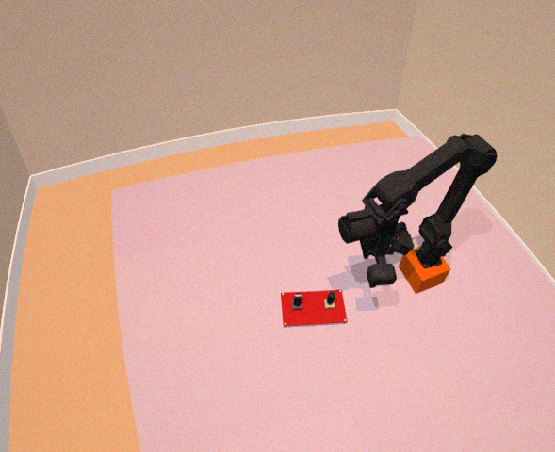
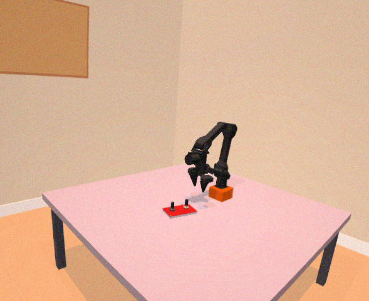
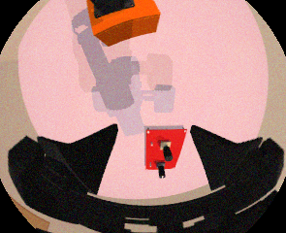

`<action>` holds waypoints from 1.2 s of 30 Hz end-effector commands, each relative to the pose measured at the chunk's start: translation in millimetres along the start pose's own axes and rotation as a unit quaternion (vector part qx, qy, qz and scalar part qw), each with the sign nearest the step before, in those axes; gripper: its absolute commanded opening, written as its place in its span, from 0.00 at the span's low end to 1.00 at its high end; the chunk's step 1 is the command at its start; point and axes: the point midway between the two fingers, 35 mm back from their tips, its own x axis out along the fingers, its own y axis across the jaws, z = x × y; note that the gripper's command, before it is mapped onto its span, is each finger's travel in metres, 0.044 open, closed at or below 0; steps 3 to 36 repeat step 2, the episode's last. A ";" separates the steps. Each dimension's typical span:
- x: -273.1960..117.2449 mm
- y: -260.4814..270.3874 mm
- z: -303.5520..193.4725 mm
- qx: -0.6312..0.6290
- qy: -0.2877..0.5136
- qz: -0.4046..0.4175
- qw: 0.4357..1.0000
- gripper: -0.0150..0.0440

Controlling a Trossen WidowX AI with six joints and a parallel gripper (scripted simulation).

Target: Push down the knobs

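Observation:
The red circuit board (image 1: 311, 316) (image 2: 182, 212) (image 3: 177, 137) stands on the table with two upright black knobs. One knob (image 1: 297, 298) (image 2: 172, 205) (image 3: 162, 171) is over the dark potentiometer, at the board's left in the top and exterior views. The other knob (image 1: 331, 297) (image 2: 186, 202) (image 3: 168, 153) is over the beige potentiometer (image 1: 329, 305), at the right. Whether either knob sits against its potentiometer is too small to tell. Both potentiometers appear upright on the board. My gripper (image 2: 199, 188) (image 3: 156, 128) is wide open and empty, raised above the table beside the board, on the arm base's side, touching nothing.
The orange base block (image 1: 423, 276) (image 2: 220, 193) (image 3: 130, 30) of the arm stands to the right of the board in the top and exterior views. The arm's shadow falls on the pink table top (image 1: 209, 252) (image 2: 229, 239) between base and board.

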 end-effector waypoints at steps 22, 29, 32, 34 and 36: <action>-0.2 0.5 -0.4 0.002 0.002 0.002 1.000 1.00; -0.2 0.5 -0.4 0.002 0.002 0.002 1.000 1.00; -0.2 0.5 -0.4 0.002 0.002 0.002 1.000 1.00; -0.2 0.5 -0.4 0.002 0.002 0.002 1.000 1.00; -0.2 0.5 -0.4 0.002 0.002 0.002 1.000 1.00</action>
